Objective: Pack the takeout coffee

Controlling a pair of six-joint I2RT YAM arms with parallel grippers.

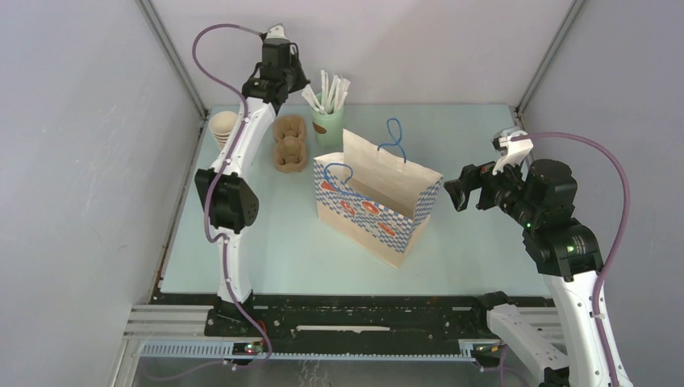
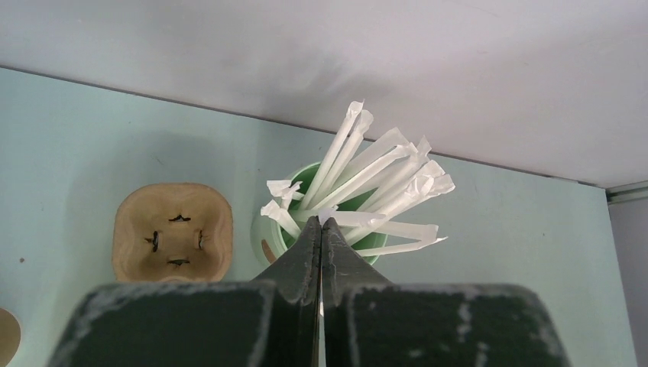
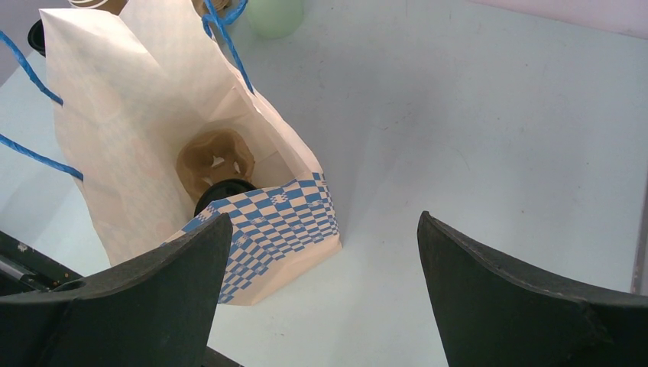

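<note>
One table (image 1: 484,242), one paper bag (image 1: 379,205) and two arms made up the big items. The bag stood open right in front of the right gripper (image 3: 322,222) and slightly to its left, blue handles up. The right arm (image 1: 565,242) was bent low at the table's side, wrist levelled at the bag. Its jaws gaped wide apart, holding and touching nothing. The left arm (image 1: 242,153) reached out long to the far end, wrist tipped down. The left gripper (image 2: 321,225) had its jaws pressed tight together with a wrapped straw's end between them. One empty pulp carrier (image 2: 172,233) lay to the left of those jaws. One green cup (image 1: 327,125) sat just beyond and below their tips, and whether they touched it could not be told. One stack of lidless cups (image 1: 223,125) stood further left again. A second carrier (image 3: 216,157) sat down inside the bag. One takeout coffee (image 3: 225,189) showed beside it in the bag as a black lid, ahead-left of the open jaws, its body hidden. The wrapped straws (image 2: 367,172) fanned out of the green cup, too tangled for a sure count.
</note>
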